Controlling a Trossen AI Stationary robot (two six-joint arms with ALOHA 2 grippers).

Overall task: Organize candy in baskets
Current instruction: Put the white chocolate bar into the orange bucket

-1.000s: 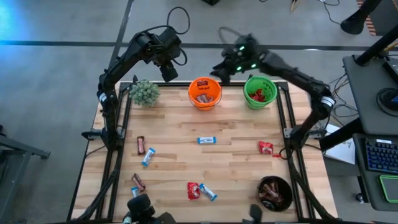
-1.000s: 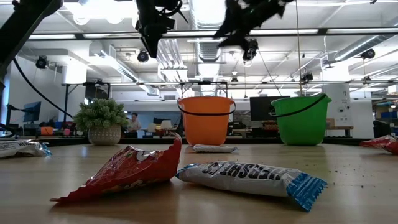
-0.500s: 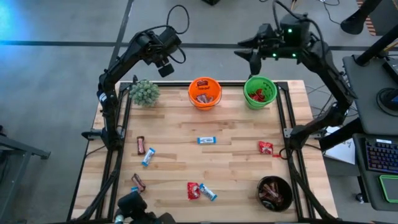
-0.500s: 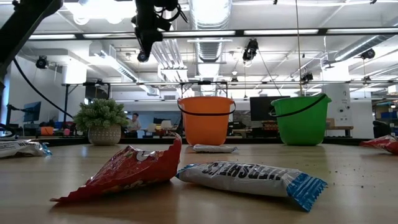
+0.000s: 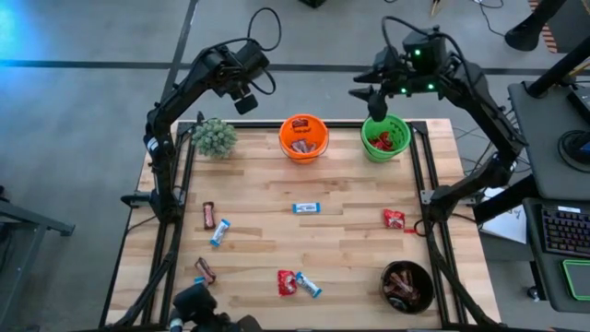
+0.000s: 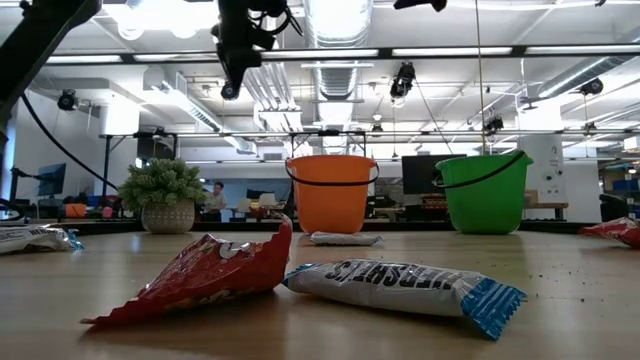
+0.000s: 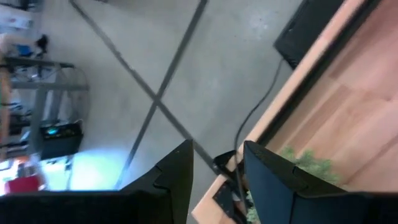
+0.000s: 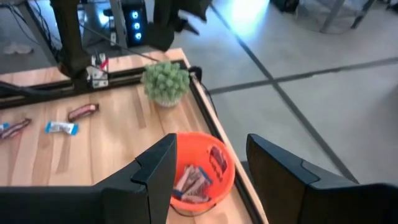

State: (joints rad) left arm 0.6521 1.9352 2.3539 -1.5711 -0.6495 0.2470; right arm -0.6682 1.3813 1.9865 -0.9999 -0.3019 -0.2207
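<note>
Between picks, both grippers raised and empty beyond the table's far edge.

Right gripper (image 5: 372, 92) fingers apart just behind the green pail (image 5: 385, 136); left gripper (image 5: 241, 99) parted, behind the plant (image 5: 214, 136). Best next: down onto the blue-and-white candy (image 5: 306, 207) mid-table, straddling its narrow width, then over to the orange pail (image 5: 303, 136).
</note>
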